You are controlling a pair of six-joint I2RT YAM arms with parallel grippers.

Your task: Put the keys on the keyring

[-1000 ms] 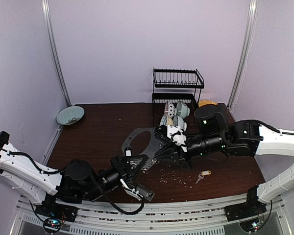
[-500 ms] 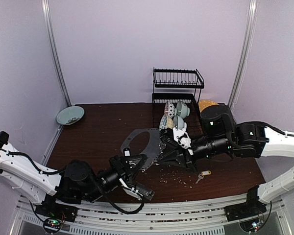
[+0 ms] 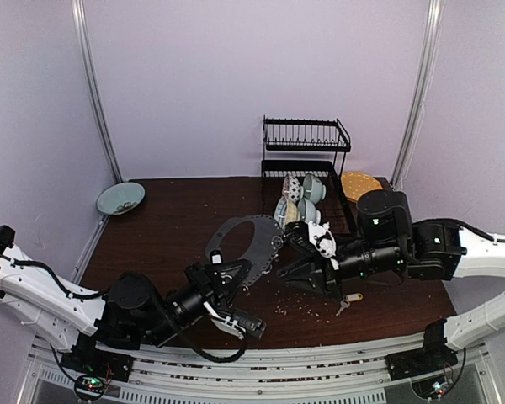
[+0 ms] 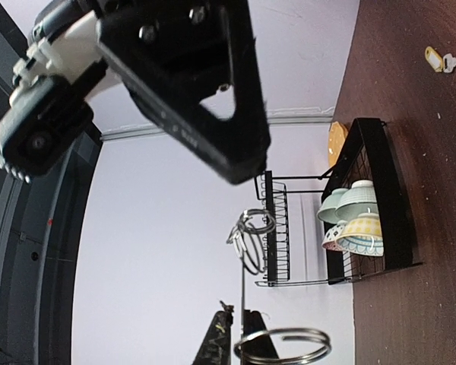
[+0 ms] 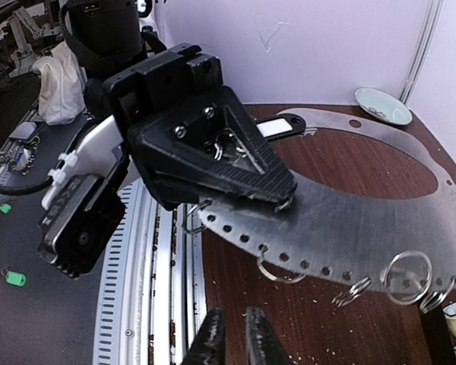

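The keyring [image 3: 257, 252], a large thin grey hoop pierced with holes, is held off the table near the middle. My left gripper [image 3: 236, 278] is shut on its lower edge. The left wrist view shows the fingers [image 4: 242, 323] pinching the hoop edge-on [image 4: 242, 289], with small rings [image 4: 254, 228] dangling. The keys [image 3: 349, 300], a silver key on a yellow tag, lie on the table to the right and also show in the left wrist view [image 4: 441, 59]. My right gripper [image 3: 288, 276] is beside the hoop; its fingers [image 5: 233, 315] are nearly together and empty, below the hoop [image 5: 349, 220].
A black dish rack [image 3: 307, 160] with bowls stands at the back centre. A green dish [image 3: 120, 199] sits at the back left. A yellow plate [image 3: 359, 181] lies behind the right arm. Crumbs are scattered on the brown table [image 3: 168, 236]. A black-and-white tag [image 5: 281, 125] hangs on the hoop.
My right arm has drawn back to the right and nearer, away from the hoop. My left gripper has raised the hoop slightly and still holds it.
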